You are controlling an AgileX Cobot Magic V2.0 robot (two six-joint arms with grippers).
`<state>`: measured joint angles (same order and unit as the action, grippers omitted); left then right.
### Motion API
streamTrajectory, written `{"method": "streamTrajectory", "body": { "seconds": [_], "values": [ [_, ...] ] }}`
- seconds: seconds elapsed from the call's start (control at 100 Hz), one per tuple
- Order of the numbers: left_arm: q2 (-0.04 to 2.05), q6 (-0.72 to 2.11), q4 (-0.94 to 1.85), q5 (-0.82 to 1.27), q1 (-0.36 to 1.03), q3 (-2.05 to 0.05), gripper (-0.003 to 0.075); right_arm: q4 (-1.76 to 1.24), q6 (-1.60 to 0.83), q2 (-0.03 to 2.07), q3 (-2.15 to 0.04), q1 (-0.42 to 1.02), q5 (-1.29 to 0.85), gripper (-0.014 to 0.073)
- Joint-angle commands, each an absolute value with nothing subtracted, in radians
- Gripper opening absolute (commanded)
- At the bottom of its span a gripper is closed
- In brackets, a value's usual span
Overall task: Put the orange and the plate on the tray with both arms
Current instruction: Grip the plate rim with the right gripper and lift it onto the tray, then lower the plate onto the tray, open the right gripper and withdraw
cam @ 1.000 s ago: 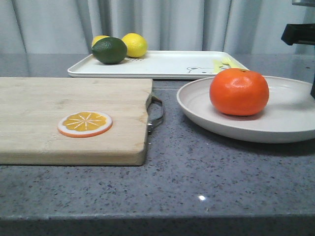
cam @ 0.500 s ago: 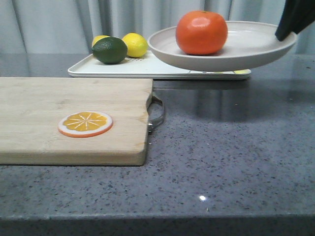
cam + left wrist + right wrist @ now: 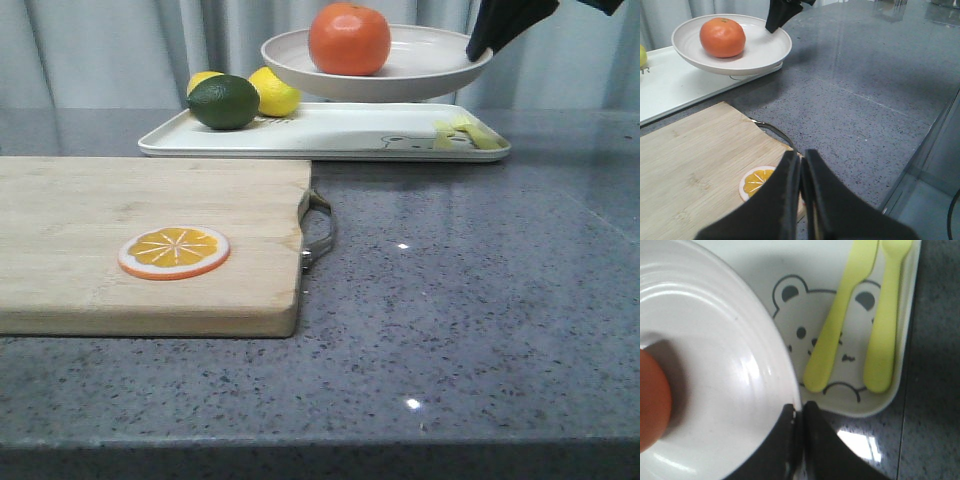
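orange (image 3: 349,39) 1 | plate (image 3: 430,72) 1 | tray (image 3: 340,135) 1 | lemons (image 3: 274,92) 2 | lime (image 3: 222,102) 1

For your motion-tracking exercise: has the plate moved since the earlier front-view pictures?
Yes. The plate, carrying the orange, has risen off the counter and gone left and away, now held above the tray by the right claw.

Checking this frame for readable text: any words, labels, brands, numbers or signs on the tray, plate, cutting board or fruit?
None: no words, numbers or brand marks are readable in any view.
The tray carries only a bear line drawing, a picture, not text.
The plate, the orange, the cutting board and the orange slice are unmarked.
A faint dark mark on the tray near the lemon in the left wrist view is too small to read.
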<state>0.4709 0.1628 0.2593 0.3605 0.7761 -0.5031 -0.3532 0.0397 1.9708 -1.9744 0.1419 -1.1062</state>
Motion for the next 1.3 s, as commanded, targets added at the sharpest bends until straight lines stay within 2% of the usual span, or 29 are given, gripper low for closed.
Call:
{"method": "streamTrajectory", "body": {
  "seconds": [0.0,0.19,0.4,1.29],
  "values": [
    [0.475,0.166,0.269,0.293,0.777,-0.528,-0.0020,-0.405,0.029,1.995,-2.124,0.142,-1.107,-0.0057],
    [0.475,0.166,0.271,0.293,0.777,-0.528,-0.0020,-0.450,0.039,2.152,-2.361,0.142,-1.156,-0.0057],
    [0.475,0.166,0.271,0.289,0.777,-0.528,-0.0020,-0.453,0.054,2.271,-2.517,0.142,-1.155,-0.0057],
    [0.475,0.166,0.271,0.236,0.777,-0.528,-0.0020,-0.400,0.038,2.359,-2.538,0.142,-1.014,-0.0057]
  ]
}}
